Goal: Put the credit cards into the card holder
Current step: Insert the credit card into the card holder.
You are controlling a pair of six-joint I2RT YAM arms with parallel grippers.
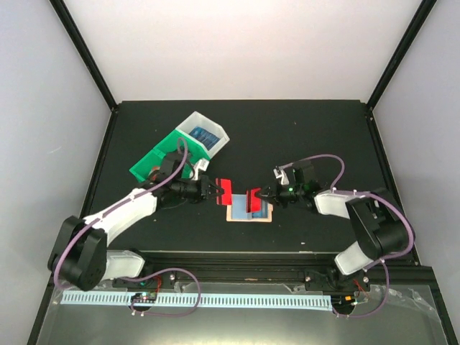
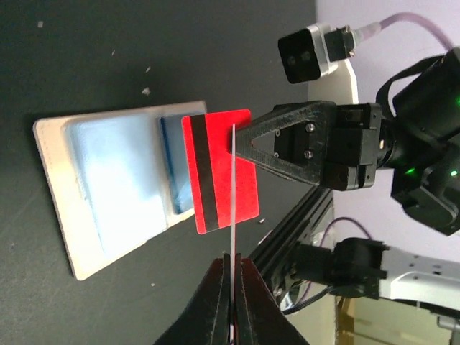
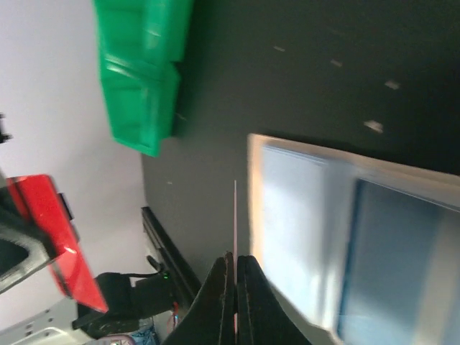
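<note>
The tan card holder (image 1: pixel 250 213) lies open on the black table with a blue card (image 1: pixel 257 209) in a slot. My left gripper (image 1: pixel 218 191) is shut on a red card (image 1: pixel 227 192), held upright just left of the holder. My right gripper (image 1: pixel 263 195) is shut on another red card (image 1: pixel 253 201) above the holder. In the left wrist view my gripper (image 2: pixel 233 264) pinches its card edge-on (image 2: pixel 233 187), and the right gripper's red card with a black stripe (image 2: pixel 244 172) hangs over the holder (image 2: pixel 108 187). In the right wrist view my gripper (image 3: pixel 235 262) pinches its card edge-on (image 3: pixel 235 215) beside the holder (image 3: pixel 302 237).
A green bin (image 1: pixel 159 162) and a white bin (image 1: pixel 203 134) holding blue cards stand at the back left, behind the left arm. The green bin also shows in the right wrist view (image 3: pixel 144 65). The table's front rail (image 1: pixel 237 256) runs close below the holder.
</note>
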